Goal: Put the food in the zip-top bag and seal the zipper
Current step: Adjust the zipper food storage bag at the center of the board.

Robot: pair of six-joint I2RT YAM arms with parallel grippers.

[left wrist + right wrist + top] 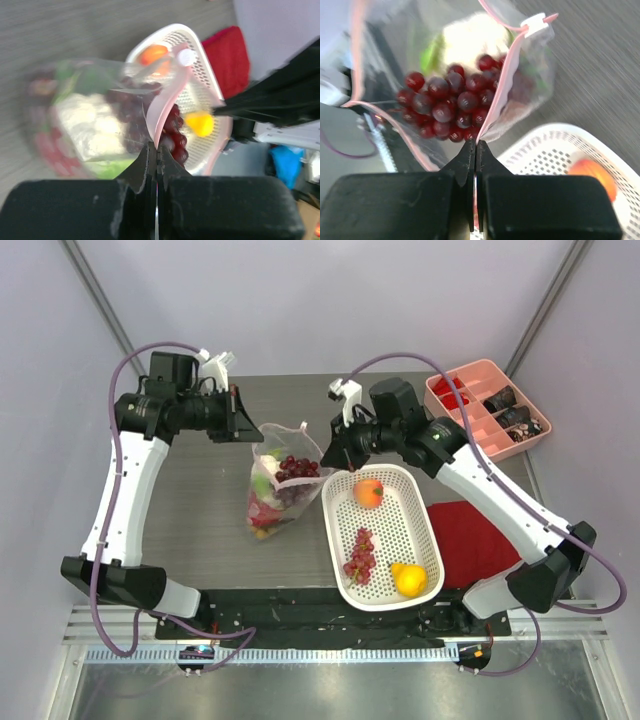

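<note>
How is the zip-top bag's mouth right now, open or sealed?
Open. The zipper edges stand apart around the red grapes inside, with the left gripper and right gripper each pinching an edge.

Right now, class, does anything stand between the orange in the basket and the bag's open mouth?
The basket wall lies between orange and bag, and the right end effector, shut on the bag's rim, sits beside that path. The left end effector pinches the opposite rim.
</note>
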